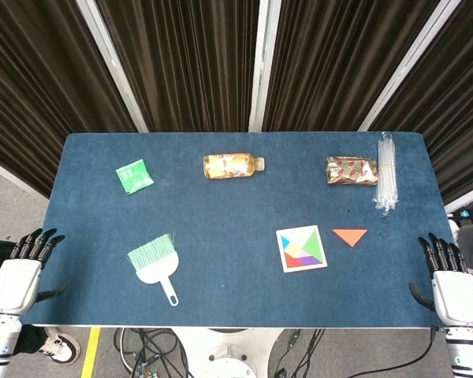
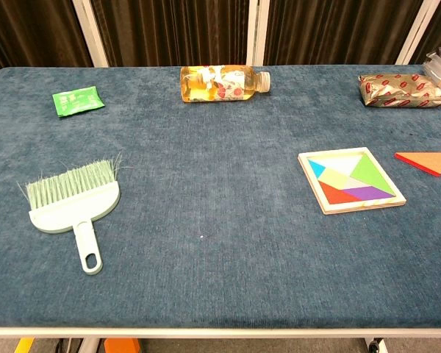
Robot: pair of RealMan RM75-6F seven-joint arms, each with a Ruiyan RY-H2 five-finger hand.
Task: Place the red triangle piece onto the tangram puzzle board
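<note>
The red triangle piece [image 1: 350, 235] lies flat on the blue counter [image 1: 236, 205], just beside the right edge of the tangram puzzle board [image 1: 301, 248] and not touching it. In the chest view the triangle's right tip runs off the frame edge. The board shows coloured pieces inside a pale frame.

Both hands sit off the counter at its near corners. The left robot hand [image 1: 20, 272] and the right robot hand [image 1: 449, 279] hold nothing, dark fingers extended and slightly apart — each is cut off at the wrist by the bottom of the head view, and neither shows in the chest view.

Further back lie a green sachet [image 1: 134, 176], a bottle [image 1: 233, 165] on its side and a foil packet [image 1: 351, 170]. Beside the packet is a bundle of clear sticks [image 1: 387, 173] — hard to identify. A green hand brush [image 1: 155, 265] lies front left.
</note>
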